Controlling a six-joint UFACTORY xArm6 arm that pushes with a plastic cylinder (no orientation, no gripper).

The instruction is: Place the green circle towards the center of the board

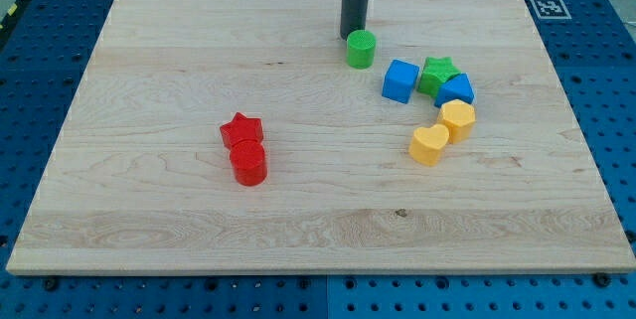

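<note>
Green circle (361, 49) on the desk (179, 239), in the upper middle, with my tip (354, 36) touching or just beside its top-left edge.

The green circle is a short upright cylinder with a flat, lighter top. Right of it lie a blue cube (399, 80), a green star (437, 74) and another blue block (456, 89). The rod carries no jaws, so none stand apart or together.

- Pale wooden board (179, 61) on a blue perforated table (40, 80).
- Red star block (240, 129) touching a red cylinder block (248, 163).
- Blue cube block (399, 80), green star block (436, 74), second blue block (457, 89), clustered.
- Yellow hexagonal block (458, 118) beside a yellow heart block (429, 145).
</note>
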